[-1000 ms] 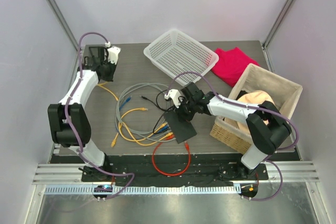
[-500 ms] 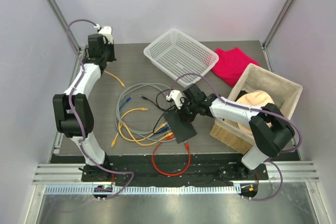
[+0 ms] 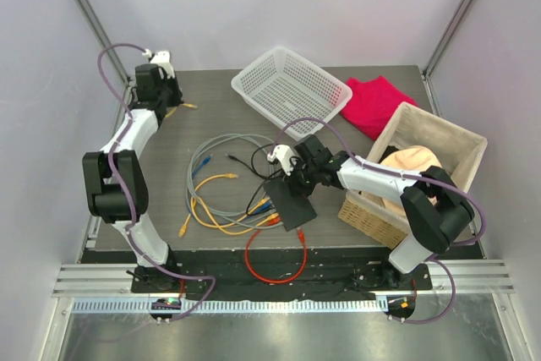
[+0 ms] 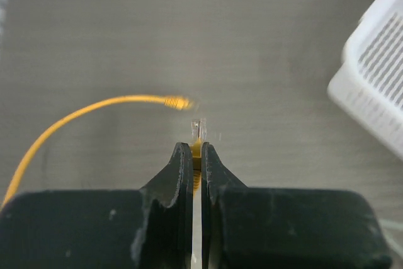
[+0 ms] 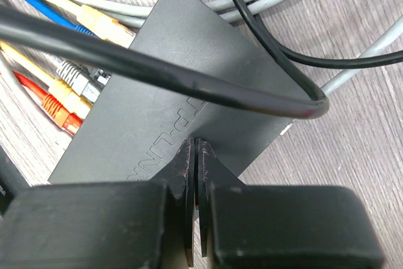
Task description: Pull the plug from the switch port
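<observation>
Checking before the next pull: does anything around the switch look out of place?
Yes. A black cable crosses over the switch, and a red cable loops off the near edge of the table.

The top view looks steeply down from above and behind the arm bases, far enough off to take in the whole worktop [image 3: 215,112]. The left wrist view sits low and close behind the left tool [image 4: 192,149], facing out along the fingers past the plug [image 4: 199,129] over the far-left worktop, and shares a corner of the white basket [image 4: 378,61] with the top view. The right wrist view looks almost straight down past the right tool [image 5: 195,146], very near the switch [image 5: 189,42], which the top view shows mid-worktop.
</observation>
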You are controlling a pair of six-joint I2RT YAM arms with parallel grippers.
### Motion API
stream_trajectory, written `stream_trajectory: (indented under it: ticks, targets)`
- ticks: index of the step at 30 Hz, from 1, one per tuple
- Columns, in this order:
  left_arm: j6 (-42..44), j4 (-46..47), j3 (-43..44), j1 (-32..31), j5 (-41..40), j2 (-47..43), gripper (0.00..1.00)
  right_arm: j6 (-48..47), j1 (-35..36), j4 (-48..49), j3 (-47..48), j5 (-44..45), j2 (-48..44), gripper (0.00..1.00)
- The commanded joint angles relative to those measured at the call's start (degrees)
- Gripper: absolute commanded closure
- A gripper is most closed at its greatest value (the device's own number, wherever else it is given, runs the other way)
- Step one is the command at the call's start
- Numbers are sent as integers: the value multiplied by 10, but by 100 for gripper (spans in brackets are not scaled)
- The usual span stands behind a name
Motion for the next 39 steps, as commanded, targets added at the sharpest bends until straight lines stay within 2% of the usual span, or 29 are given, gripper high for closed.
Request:
stream_trajectory:
  ticks: [1, 2, 5, 6, 8, 9, 13, 15, 18, 19, 22, 26, 31, 35, 39]
  targets:
    - [2, 21, -54, 29, 79, 20, 100, -10, -1, -28, -1, 31, 23, 98]
    - [-3, 21, -59, 35, 101, 21, 99, -11, -1, -28, -3, 32, 23, 98]
    - [-7, 13, -74, 37, 101, 15, 91, -14, -1, -26, -9, 33, 21, 98]
    - [-6, 5, -79, 37, 100, 14, 79, -13, -1, -27, -11, 33, 20, 98]
    - [-3, -4, -83, 38, 92, 10, 64, -13, -1, -26, -12, 34, 19, 97]
    - [-4, -19, -82, 38, 66, 7, 51, -12, -1, -25, -12, 35, 18, 96]
    - [-24, -38, -88, 37, 80, -27, 40, -7, -1, -28, -16, 34, 18, 95]
    - [-38, -57, -90, 29, 103, -57, 39, -2, -1, -28, -21, 27, 18, 95]
    - [-65, -89, -102, 2, 205, -97, 39, -1, -1, -27, -25, 27, 14, 94]
    - [-74, -94, -110, -6, 277, -105, 39, -2, -1, -27, -25, 27, 14, 94]
    - [-101, -117, -147, -46, 384, -120, 39, -3, -1, -27, -25, 27, 14, 94]
    - [-87, -113, -219, -95, 416, -127, 43, 10, -1, -21, -30, 22, 15, 94]
    - [-57, -153, -225, -111, 450, -91, 47, 26, -1, -19, -36, 11, 11, 95]
    - [-28, -188, -231, -128, 477, -67, 54, 14, -1, -36, -34, 22, 12, 96]
    - [-12, -192, -234, -150, 508, -67, 57, -8, -1, -93, -8, 36, 20, 98]
